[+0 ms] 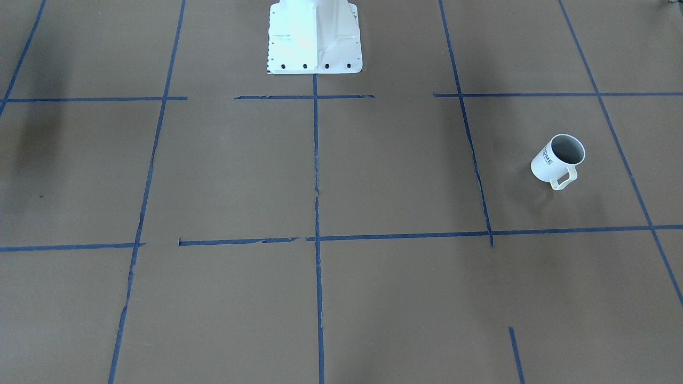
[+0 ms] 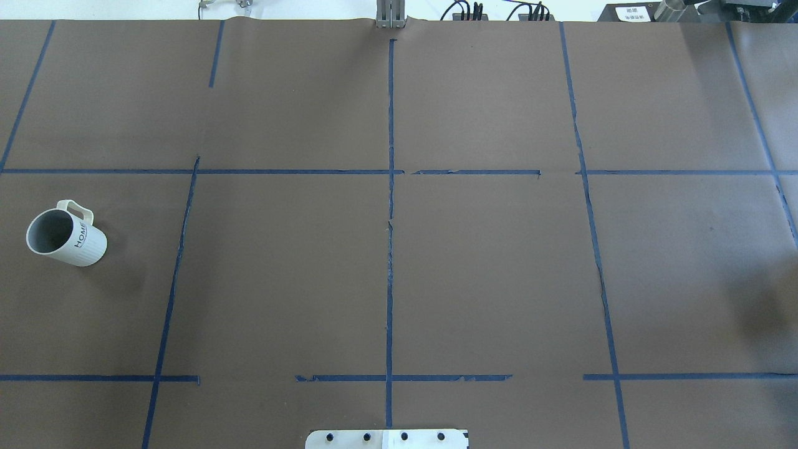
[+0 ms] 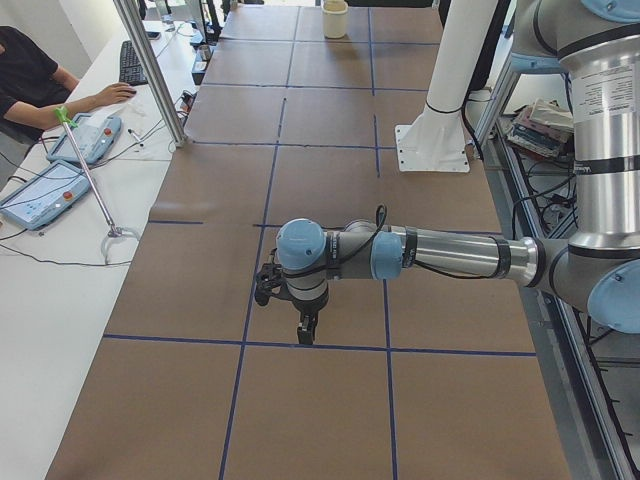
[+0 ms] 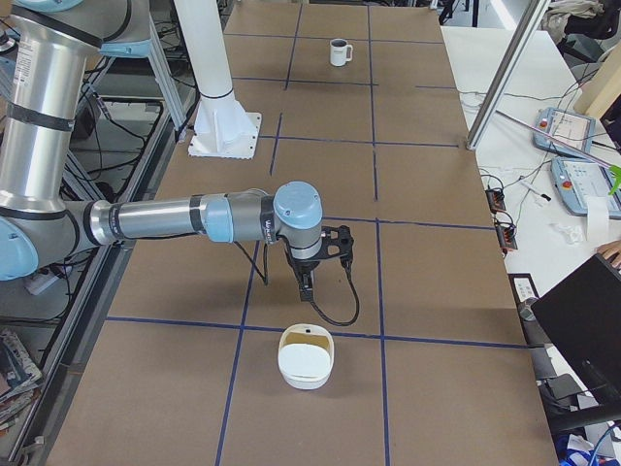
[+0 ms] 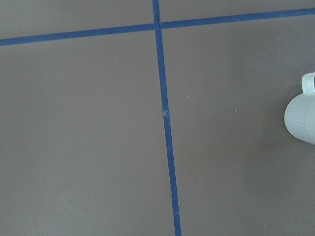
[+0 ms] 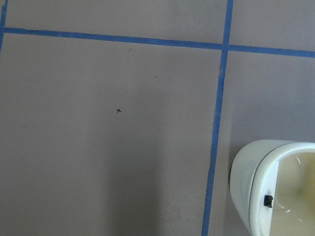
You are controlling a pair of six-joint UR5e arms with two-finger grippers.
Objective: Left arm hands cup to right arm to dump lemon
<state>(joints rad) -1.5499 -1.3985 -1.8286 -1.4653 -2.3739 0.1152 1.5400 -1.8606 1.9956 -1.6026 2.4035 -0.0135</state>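
The white "HOME" cup [image 2: 65, 237] stands on the brown table at the robot's far left. It also shows in the front-facing view [image 1: 557, 160], far off in the exterior right view [image 4: 339, 51] and at the right edge of the left wrist view [image 5: 301, 115]. I see no lemon; the cup's inside looks plain dark grey. The left gripper [image 3: 300, 325] hangs over the table in the exterior left view and the arm hides the cup there. The right gripper [image 4: 306, 282] hangs above the table near a cream container. I cannot tell whether either gripper is open.
A cream oval container [image 4: 306, 357] sits at the robot's right end, also in the right wrist view [image 6: 275, 191] and far away in the exterior left view [image 3: 335, 18]. The white robot pedestal [image 1: 315, 37] stands mid-table. An operator [image 3: 30, 80] sits at a side desk.
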